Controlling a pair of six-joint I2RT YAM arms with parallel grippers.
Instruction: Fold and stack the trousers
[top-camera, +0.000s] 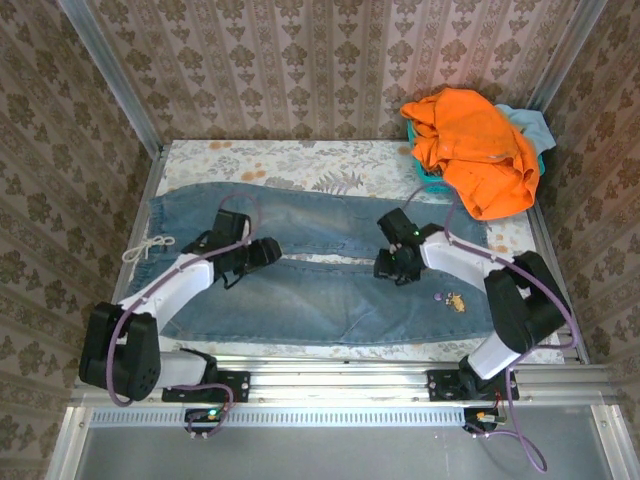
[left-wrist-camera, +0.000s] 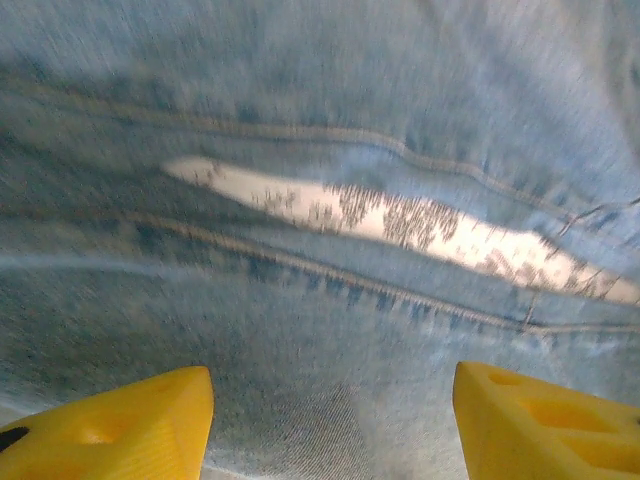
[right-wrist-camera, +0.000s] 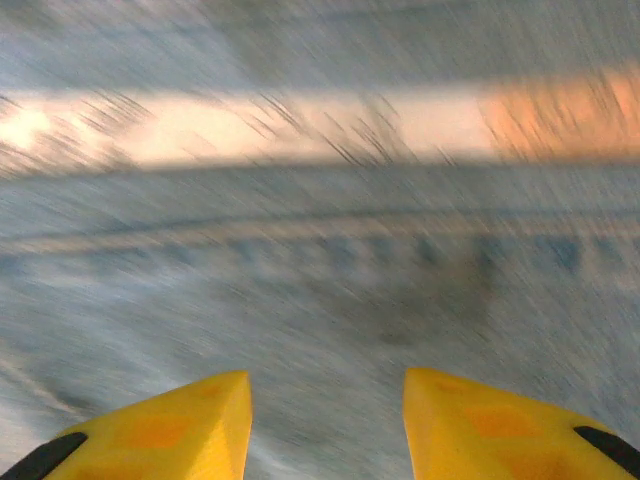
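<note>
Denim covers most of the table in the top view. The trousers (top-camera: 330, 300) lie spread flat, with the waist and white drawstring (top-camera: 150, 247) at the left of the frame, both legs running to the right, and a small yellowish tag (top-camera: 455, 300) on the lower leg. My left gripper (top-camera: 268, 250) and right gripper (top-camera: 390, 265) both sit at the slit between the legs, well apart from each other. The orange garment (top-camera: 480, 150) is heaped at upper right, its lower edge at the hem of the upper leg; I cannot tell whether it touches or overlaps. If it overlaps, folding that leg could drag it along. The drawstring trails past the waist and could snag or end up inside the fold

From the left wrist, the yellow fingers (left-wrist-camera: 120, 420) stand wide apart and released, with nothing between them and flat denim beneath. The two inseams and a strip of tablecloth (left-wrist-camera: 400, 220) lie just ahead. Closing here may pinch only the top layer, or catch both legs at once, and the fold would bunch

From the right wrist the picture is smeared. The fingers (right-wrist-camera: 160, 430) are parted and I see no cloth held between them. I cannot place the seam in this blur, so the right side may grip deeper or shallower than the left and skew the fold
</note>
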